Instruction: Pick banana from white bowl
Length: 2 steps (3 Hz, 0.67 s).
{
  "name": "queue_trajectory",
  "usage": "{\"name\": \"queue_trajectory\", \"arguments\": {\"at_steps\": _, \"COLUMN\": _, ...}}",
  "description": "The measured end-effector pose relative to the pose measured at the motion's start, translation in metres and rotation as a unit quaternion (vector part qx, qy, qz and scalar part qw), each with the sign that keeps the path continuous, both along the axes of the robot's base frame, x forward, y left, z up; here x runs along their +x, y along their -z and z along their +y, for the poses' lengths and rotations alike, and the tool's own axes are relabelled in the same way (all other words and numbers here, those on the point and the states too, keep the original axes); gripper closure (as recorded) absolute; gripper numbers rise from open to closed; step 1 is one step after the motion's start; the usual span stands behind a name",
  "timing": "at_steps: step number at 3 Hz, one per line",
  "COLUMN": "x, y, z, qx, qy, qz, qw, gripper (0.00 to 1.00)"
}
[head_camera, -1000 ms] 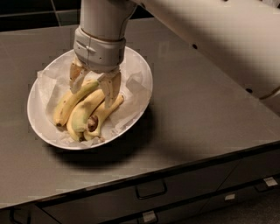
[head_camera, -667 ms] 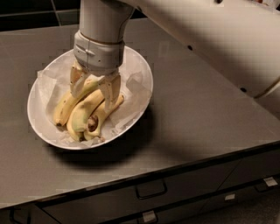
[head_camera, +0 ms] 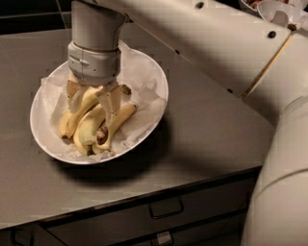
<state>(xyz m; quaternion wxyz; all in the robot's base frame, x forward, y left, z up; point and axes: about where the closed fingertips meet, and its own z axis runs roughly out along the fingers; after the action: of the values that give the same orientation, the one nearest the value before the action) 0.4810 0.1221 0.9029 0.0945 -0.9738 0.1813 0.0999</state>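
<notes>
At the left the grey worktop (head_camera: 207, 139) carries the white bowl (head_camera: 41, 129), which is lined with crinkled paper (head_camera: 144, 77). In it lie the bananas (head_camera: 86, 132), three side by side, their lower ends pointing to the near left rim. The middle one has a brown patch near its lower end.

The pincer (head_camera: 91, 98) reaches down into the bowl from above. Its fingers (head_camera: 109, 103) are spread, one on each side of the upper part of the leftmost banana. Whether either finger touches the fruit is hard to make out. The pincer's thick wrist (head_camera: 94, 60) hides part of the bowl's far rim.

Below the front edge of the worktop is a drawer front with a handle (head_camera: 166, 209).

To the right the pale arm (head_camera: 216, 43) crosses the picture and covers the far right of the worktop. At the top right corner a smaller white bowl (head_camera: 284, 12) is cut off by the frame, its contents unclear.
</notes>
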Motion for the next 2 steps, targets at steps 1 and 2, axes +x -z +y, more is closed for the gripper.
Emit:
{"name": "queue_trajectory", "arguments": {"at_steps": 1, "x": -0.0016, "y": 0.004, "z": 0.0099, "qx": -0.006, "qy": -0.007, "qz": 0.005, "qw": 0.9999, "gripper": 0.43}}
{"name": "queue_trajectory", "arguments": {"at_steps": 2, "x": -0.0024, "y": 0.0066, "z": 0.0126, "qx": -0.01, "qy": -0.007, "qz": 0.008, "qw": 0.9999, "gripper": 0.44}}
